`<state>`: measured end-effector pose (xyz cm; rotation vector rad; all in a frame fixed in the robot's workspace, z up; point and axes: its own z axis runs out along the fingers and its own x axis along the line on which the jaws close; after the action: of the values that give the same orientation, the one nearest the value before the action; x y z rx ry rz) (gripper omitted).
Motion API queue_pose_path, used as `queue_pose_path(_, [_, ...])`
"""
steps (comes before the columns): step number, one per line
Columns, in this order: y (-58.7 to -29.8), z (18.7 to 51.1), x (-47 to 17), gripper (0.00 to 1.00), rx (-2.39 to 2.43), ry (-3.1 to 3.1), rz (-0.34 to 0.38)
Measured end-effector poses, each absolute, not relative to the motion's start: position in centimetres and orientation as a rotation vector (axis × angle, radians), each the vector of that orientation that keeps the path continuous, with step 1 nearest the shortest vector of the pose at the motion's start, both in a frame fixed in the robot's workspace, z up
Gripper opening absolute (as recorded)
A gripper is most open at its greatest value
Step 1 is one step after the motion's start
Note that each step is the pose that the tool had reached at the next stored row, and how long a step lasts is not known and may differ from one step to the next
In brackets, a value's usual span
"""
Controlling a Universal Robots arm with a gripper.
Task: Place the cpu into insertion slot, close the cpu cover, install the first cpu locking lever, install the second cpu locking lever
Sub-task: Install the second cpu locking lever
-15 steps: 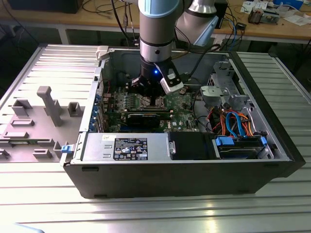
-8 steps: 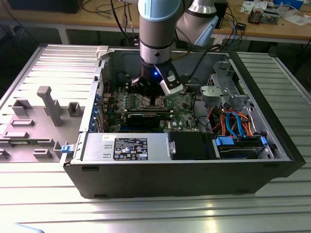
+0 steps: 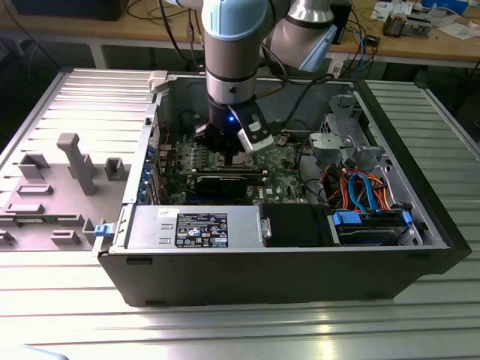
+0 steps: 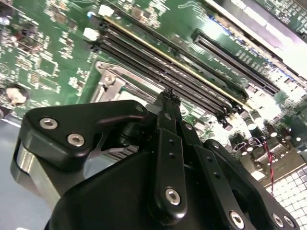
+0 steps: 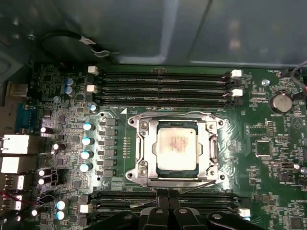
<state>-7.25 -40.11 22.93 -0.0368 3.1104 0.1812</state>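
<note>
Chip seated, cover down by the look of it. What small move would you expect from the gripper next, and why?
Probably a short push on a locking lever. In the first wrist view the cpu sits in the insertion slot, the cpu cover lies flat around it, and the gripper hangs at the socket's edge beside that wire lever.

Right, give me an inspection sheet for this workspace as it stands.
Surface: ribbed metal table carrying an open computer case.
Job's things: cpu sits in the insertion slot; cpu cover lies closed around it.
Clutter: grey plastic fixtures at the exterior view's left.
Gripper: gripper shut, beside the slot's edge.
Cables: orange and blue cables inside the case.
Surroundings: workbench behind.
</note>
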Motion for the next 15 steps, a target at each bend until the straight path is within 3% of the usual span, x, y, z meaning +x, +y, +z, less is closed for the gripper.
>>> queue_pose_path(15, [-40.98,22.14,-8.24,0.11,-0.083,3.109,0.21])
